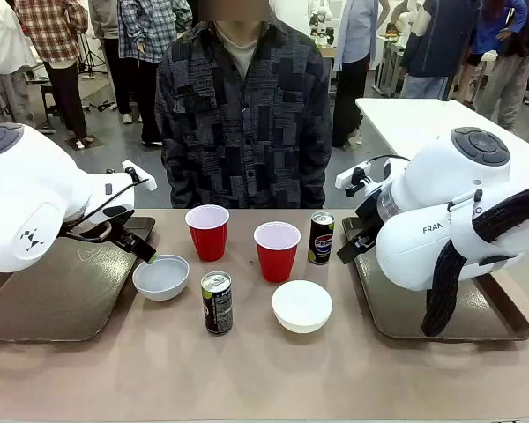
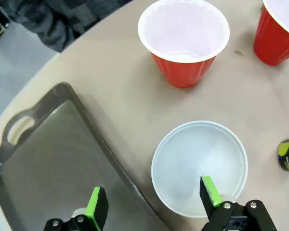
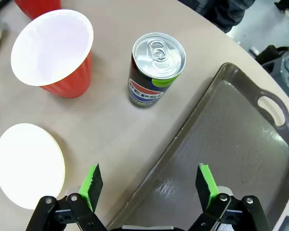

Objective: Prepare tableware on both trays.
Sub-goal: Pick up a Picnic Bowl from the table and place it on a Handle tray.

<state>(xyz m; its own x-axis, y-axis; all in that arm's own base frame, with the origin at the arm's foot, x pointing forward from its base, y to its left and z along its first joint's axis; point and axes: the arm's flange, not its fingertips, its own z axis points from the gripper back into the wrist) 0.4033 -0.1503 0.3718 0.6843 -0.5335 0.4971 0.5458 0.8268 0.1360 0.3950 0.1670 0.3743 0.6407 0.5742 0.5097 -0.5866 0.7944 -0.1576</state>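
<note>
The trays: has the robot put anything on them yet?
Nothing looks done: the left tray and right tray are bare. Both red cups, both bowls and both cans stand on the table between them. In hand: the left tool, open, hovers at the left bowl's rim; the right tool, open, hangs over its tray's edge. All six pieces remain.

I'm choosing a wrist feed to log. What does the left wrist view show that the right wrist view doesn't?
Left wrist view: the open left gripper, one finger over the left tray, one over a white bowl. Right wrist view: the open right gripper over the right tray's edge, the Pepsi can, a second bowl. Both: left red cup, right red cup, the first bowl's edge.
</note>
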